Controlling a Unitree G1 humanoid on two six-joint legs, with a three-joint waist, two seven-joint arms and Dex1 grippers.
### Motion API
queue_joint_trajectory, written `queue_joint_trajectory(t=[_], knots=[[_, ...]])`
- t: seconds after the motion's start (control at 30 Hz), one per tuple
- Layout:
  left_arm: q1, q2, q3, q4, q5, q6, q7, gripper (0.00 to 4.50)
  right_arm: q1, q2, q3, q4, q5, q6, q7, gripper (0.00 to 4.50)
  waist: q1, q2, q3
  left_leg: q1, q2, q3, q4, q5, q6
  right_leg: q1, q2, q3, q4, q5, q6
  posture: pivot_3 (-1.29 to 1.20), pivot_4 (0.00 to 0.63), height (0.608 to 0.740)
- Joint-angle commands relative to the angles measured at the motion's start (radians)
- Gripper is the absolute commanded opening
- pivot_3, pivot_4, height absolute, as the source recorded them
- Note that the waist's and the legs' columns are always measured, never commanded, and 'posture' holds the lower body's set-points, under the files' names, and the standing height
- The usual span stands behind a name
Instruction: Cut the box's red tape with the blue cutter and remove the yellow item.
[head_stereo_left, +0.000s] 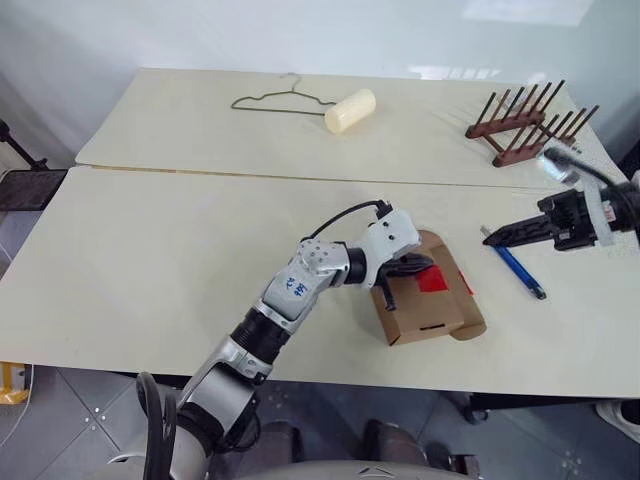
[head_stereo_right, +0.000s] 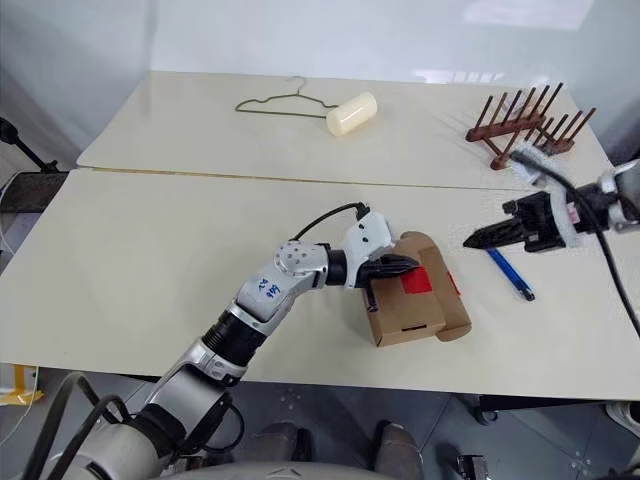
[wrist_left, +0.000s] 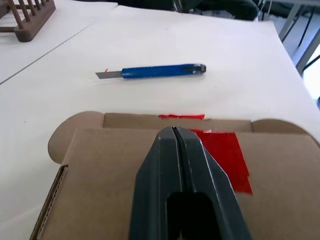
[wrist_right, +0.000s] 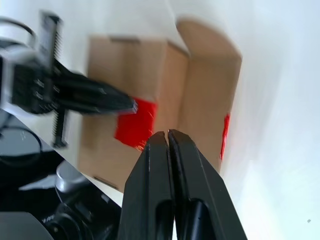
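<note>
The brown box (head_stereo_left: 425, 305) lies near the table's front edge, right of centre. The red tape (head_stereo_left: 432, 280) sits on its top, and a thin red strip (wrist_left: 181, 116) shows on the side flap that points toward the cutter. My left gripper (head_stereo_left: 428, 265) is shut and empty, its tips over the box top at the edge of the tape; I cannot tell if they touch. The blue cutter (head_stereo_left: 518, 270) lies on the table right of the box, blade out. My right gripper (head_stereo_left: 487, 233) hovers shut and empty by the box's right side. The yellow item is hidden.
On the far table lie a wire hanger (head_stereo_left: 280, 100) and a pale cream cylinder (head_stereo_left: 350, 110). A brown peg rack (head_stereo_left: 525, 125) stands at the back right. A seam (head_stereo_left: 250, 173) runs between the two tables. The box sits close to the front edge (head_stereo_left: 420, 380).
</note>
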Motion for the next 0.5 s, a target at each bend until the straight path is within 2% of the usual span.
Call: queue_joint_trajectory(t=[0.03, 0.07, 0.17, 0.4, 0.5], knots=[[0.057, 0.071, -0.03, -0.048, 0.022, 0.073, -0.053, 0.0, 0.111, 0.024, -0.086, 0.003, -0.003, -0.043, -0.02, 0.06, -0.003, 0.0, 0.0, 0.0, 0.0, 0.0, 0.0, 0.0, 0.0, 0.0, 0.0, -0.001, 0.0, 0.0, 0.0, 0.0, 0.15, 0.74], [0.064, 0.084, -0.028, -0.064, 0.021, 0.085, -0.058, 0.0, 0.136, 0.027, -0.095, 0.002, -0.004, -0.055, -0.018, 0.06, -0.004, 0.0, 0.0, 0.0, 0.0, 0.0, -0.001, 0.0, 0.0, -0.001, 0.0, -0.001, 0.001, 0.0, 0.0, 0.0, 0.15, 0.74], [0.08, 0.124, -0.025, -0.101, 0.026, 0.116, -0.07, 0.0, 0.2, 0.055, -0.108, 0.021, -0.009, -0.111, 0.002, 0.65, -0.006, 0.001, 0.0, 0.0, 0.001, 0.0, -0.001, 0.0, -0.001, -0.001, 0.001, -0.003, 0.002, 0.0, 0.0, 0.0, 0.15, 0.74], [0.092, 0.164, -0.018, -0.165, 0.02, 0.17, -0.072, 0.0, 0.226, 0.189, -0.114, 0.201, -0.129, -0.354, 0.008, 2.9, -0.029, 0.001, 0.001, 0.003, 0.001, 0.001, 0.0, 0.002, -0.003, 0.002, 0.001, -0.002, 0.004, 0.0, 0.0, 0.0, 0.15, 0.74], [0.099, 0.175, -0.023, -0.19, 0.018, 0.192, -0.074, 0.0, 0.22, 0.235, -0.106, 0.25, -0.153, -0.392, 0.051, 2.9, -0.033, 0.0, 0.0, 0.004, 0.002, 0.0, 0.0, 0.003, -0.003, 0.002, 0.002, -0.002, 0.004, 0.0, 0.0, 0.0, 0.15, 0.74]])
